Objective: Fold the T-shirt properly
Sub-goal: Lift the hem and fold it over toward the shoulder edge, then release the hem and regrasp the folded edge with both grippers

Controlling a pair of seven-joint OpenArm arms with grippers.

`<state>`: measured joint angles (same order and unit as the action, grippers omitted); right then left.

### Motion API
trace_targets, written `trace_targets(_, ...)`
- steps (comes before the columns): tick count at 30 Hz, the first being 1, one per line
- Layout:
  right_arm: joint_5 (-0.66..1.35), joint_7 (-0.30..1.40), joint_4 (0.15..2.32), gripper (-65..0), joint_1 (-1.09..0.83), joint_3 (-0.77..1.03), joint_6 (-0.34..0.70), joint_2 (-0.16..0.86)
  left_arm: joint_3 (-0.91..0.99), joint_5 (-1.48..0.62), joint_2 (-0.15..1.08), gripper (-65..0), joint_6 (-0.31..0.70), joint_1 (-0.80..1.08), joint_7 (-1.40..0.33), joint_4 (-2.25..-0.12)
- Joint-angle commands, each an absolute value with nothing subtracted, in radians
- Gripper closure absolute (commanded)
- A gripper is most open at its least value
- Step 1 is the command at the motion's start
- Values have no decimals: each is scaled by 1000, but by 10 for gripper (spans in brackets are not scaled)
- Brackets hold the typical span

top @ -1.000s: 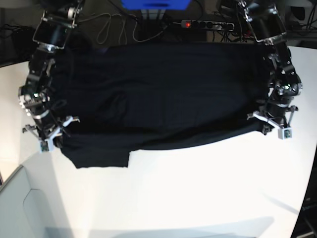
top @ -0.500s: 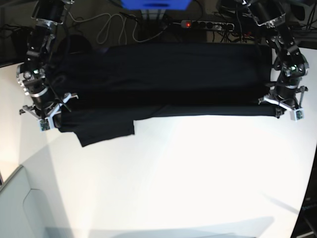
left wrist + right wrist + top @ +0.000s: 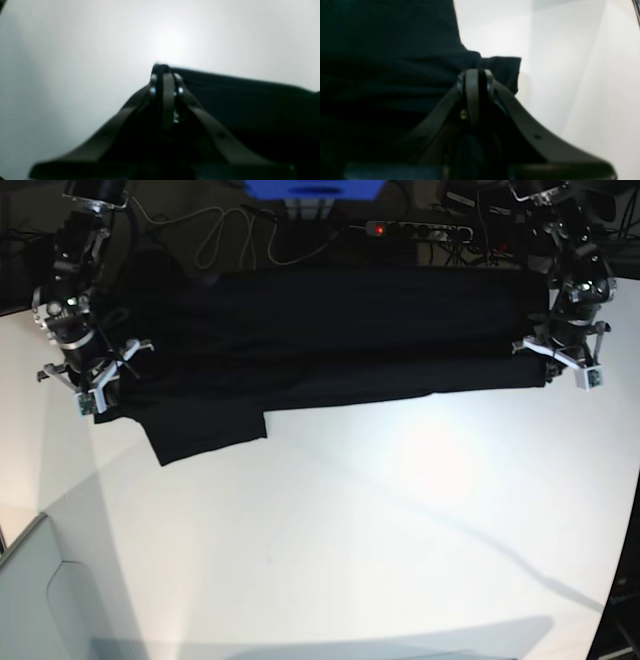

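The black T-shirt [image 3: 330, 330] lies across the back of the white table [image 3: 380, 530] as a long folded band, plain side up. One sleeve [image 3: 205, 435] sticks out toward the front at the left. My left gripper [image 3: 550, 368] is shut on the shirt's right front corner; in the left wrist view its fingertips [image 3: 162, 71] pinch the black cloth [image 3: 250, 105]. My right gripper [image 3: 103, 393] is shut on the left end. The right wrist view shows its tips [image 3: 475, 75] clamped on a bunched fold of cloth [image 3: 395, 62].
Behind the shirt lie a power strip [image 3: 420, 228] with a red light, loose cables [image 3: 225, 235] and a blue object [image 3: 312, 188]. A grey panel [image 3: 40, 600] borders the table's lower left corner.
Both grippers have carried the shirt's front edge toward the back of the table. The visible band of cloth has become narrower and the sleeve has slid back with it.
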<state>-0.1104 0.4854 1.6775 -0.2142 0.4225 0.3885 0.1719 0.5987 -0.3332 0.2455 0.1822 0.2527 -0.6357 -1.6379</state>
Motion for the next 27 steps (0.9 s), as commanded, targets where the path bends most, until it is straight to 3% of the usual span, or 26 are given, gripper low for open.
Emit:
trace_targets(1,-107,463,1695,-2,-214,426,384,183,604,-340,254,0,180,248,-615,-1652)
trace_targets(27,-179,521,1693,-18,-225,424,384,179,604,-340,243,0,182,220,-613,-1567)
